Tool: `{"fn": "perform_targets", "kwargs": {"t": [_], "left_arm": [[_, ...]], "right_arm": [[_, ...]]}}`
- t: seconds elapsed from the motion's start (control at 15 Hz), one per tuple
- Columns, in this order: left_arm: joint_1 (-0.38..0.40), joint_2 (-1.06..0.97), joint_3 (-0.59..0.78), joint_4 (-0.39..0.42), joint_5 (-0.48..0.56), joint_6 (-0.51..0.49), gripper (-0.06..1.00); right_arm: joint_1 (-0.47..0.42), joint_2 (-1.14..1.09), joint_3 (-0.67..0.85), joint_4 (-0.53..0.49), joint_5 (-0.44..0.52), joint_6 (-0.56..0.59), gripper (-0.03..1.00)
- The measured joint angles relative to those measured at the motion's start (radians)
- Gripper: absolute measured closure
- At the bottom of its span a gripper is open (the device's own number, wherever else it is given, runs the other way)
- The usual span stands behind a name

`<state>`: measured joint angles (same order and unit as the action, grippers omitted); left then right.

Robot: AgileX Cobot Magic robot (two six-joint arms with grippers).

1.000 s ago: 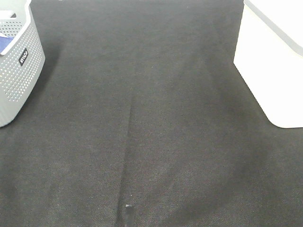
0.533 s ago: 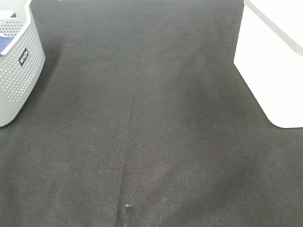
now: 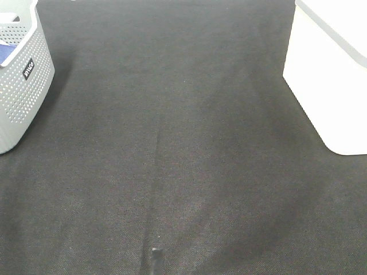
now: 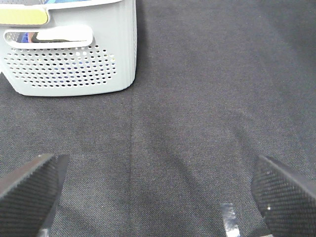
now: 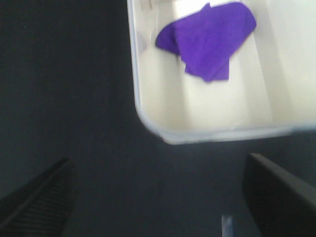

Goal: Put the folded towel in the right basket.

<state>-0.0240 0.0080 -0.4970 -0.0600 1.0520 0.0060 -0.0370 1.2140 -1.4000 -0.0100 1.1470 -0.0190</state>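
Observation:
A purple folded towel (image 5: 207, 37) lies inside the white right basket (image 5: 163, 94), seen from above in the right wrist view. The same basket's white wall (image 3: 321, 86) shows at the right edge of the exterior view. My right gripper (image 5: 158, 202) is open and empty, above the dark cloth beside the basket's near corner. My left gripper (image 4: 158, 197) is open and empty, high over the dark cloth, a short way from the grey perforated left basket (image 4: 74, 64). Neither arm shows in the exterior view.
The grey perforated basket (image 3: 20, 74) stands at the left edge and holds blue and yellow-green items (image 4: 24, 15). A dark cloth (image 3: 172, 160) covers the table, with a crease down its middle. A small piece of tape (image 4: 228, 217) lies near my left gripper.

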Motion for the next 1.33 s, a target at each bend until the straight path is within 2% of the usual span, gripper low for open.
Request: {"fn": "perform_targets", "kwargs": {"t": [0.13, 0.2, 0.4, 0.6, 0.8, 1.0, 1.33], "left_arm": [[0.0, 0.0, 0.0, -0.005, 0.0, 0.0, -0.04], [0.0, 0.0, 0.0, -0.006, 0.0, 0.0, -0.04], [0.0, 0.0, 0.0, -0.014, 0.0, 0.0, -0.04], [0.0, 0.0, 0.0, -0.015, 0.0, 0.0, -0.04], [0.0, 0.0, 0.0, -0.023, 0.0, 0.0, -0.04], [0.0, 0.0, 0.0, -0.027, 0.0, 0.0, -0.04], [0.0, 0.0, 0.0, -0.03, 0.0, 0.0, -0.04]], "right_arm": [[0.0, -0.303, 0.28, 0.0, -0.005, 0.0, 0.11], [0.0, -0.534, 0.436, -0.006, 0.013, -0.013, 0.11], [0.0, -0.919, 0.643, -0.056, 0.053, -0.027, 0.11], [0.018, -1.165, 0.767, -0.051, 0.056, -0.03, 0.11], [0.034, -1.219, 0.844, -0.046, 0.052, -0.021, 0.11], [0.034, -1.219, 0.934, 0.004, -0.019, 0.011, 0.11], [0.034, -1.219, 0.942, 0.02, -0.032, 0.019, 0.11]]}}
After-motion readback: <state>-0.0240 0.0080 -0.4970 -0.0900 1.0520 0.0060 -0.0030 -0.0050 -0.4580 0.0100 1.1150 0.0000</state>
